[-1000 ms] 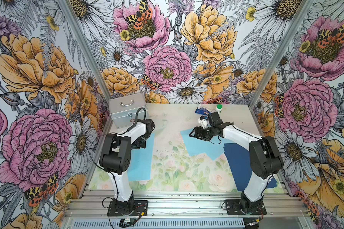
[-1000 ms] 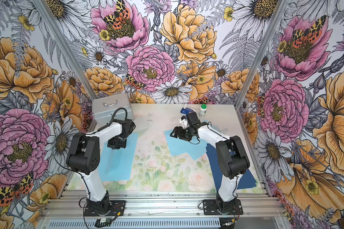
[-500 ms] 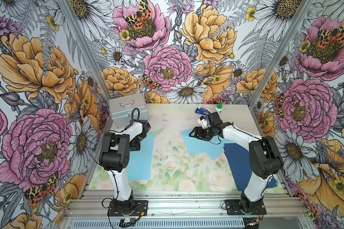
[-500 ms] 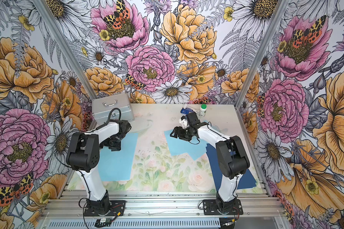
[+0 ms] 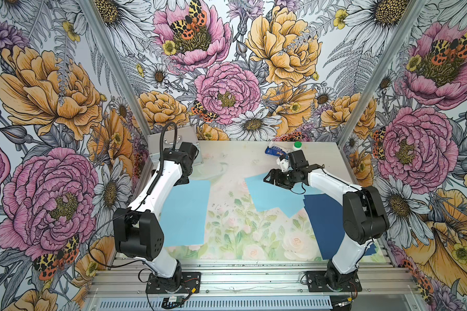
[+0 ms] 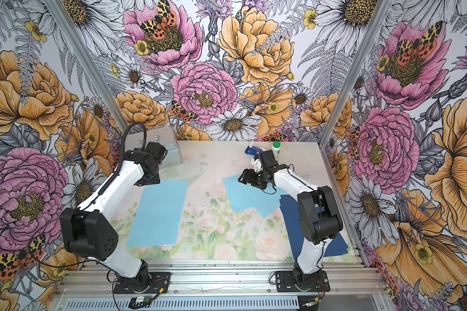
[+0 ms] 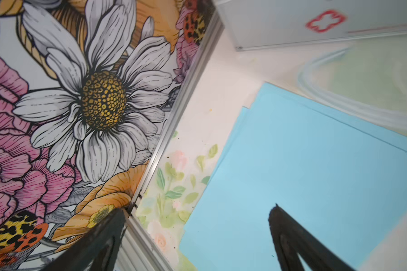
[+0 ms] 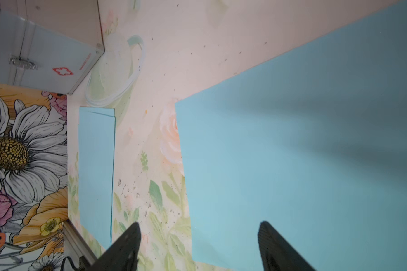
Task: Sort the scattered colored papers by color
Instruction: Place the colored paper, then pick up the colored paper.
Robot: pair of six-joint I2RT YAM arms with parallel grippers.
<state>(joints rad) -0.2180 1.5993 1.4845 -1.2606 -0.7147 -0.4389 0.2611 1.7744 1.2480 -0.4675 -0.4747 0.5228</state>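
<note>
A stack of light sky blue papers [image 5: 185,212] [image 6: 158,212] lies flat at the left. My left gripper [image 7: 197,208] hovers open over its far corner [image 7: 315,176], holding nothing; in both top views its wrist hides it. More light blue papers [image 5: 272,196] [image 6: 251,196] lie at centre right, overlapping dark navy papers [image 5: 326,223] [image 6: 287,212] under my right arm. My right gripper [image 5: 271,179] [image 6: 244,179] [image 8: 199,224] is open above the far left edge of the centre sheet [image 8: 291,152]. One finger is over the sheet, one over the mat.
A silver case [image 5: 192,134] [image 6: 167,140] [image 7: 280,23] stands at the back left, with a clear plastic dish [image 5: 213,172] [image 8: 118,70] beside it. A small blue-and-white packet [image 5: 274,150] and a green-capped white bottle [image 5: 297,145] sit at the back right.
My left gripper has gone from shut to wide open and drawn back to the left. The light blue sheet now lies flat on the left stack. The right gripper has barely moved.
</note>
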